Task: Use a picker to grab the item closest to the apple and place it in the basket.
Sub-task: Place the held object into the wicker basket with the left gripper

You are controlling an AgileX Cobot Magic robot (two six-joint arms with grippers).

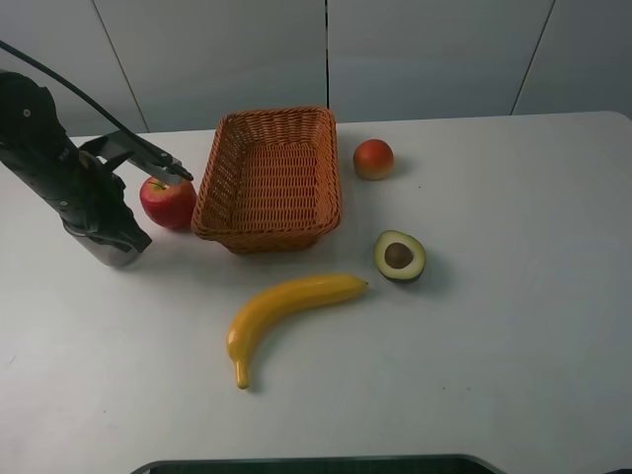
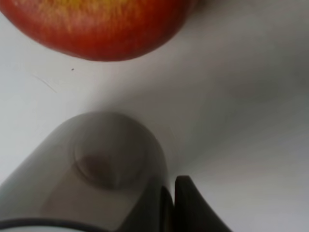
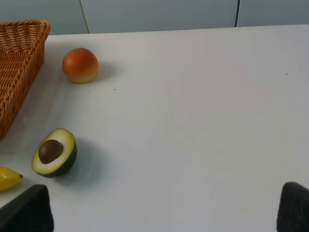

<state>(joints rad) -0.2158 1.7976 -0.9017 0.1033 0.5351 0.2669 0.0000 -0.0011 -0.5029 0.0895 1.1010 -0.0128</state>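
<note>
White bench (image 1: 513, 326) had the banana (image 1: 291, 299) lying in front of the basket (image 1: 267, 233), the cup nearest the apple (image 1: 168, 202) by my guess, and with my left pincer (image 2: 172, 208) squeezed together on the cup's wall, I figured its tips by the apple should grip the cup.

Apple (image 1: 168, 202) between cup (image 1: 111, 253) and basket (image 1: 269, 176); tight.

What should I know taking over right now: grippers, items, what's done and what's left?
Left gripper: low beside the apple, next to a grey object; jaws unclear.
Right gripper: open, empty.
The basket is empty; banana, avocado half and orange fruit lie on the table.
Done: nothing placed.
Left: grab the item nearest the apple, drop it in the basket.
</note>
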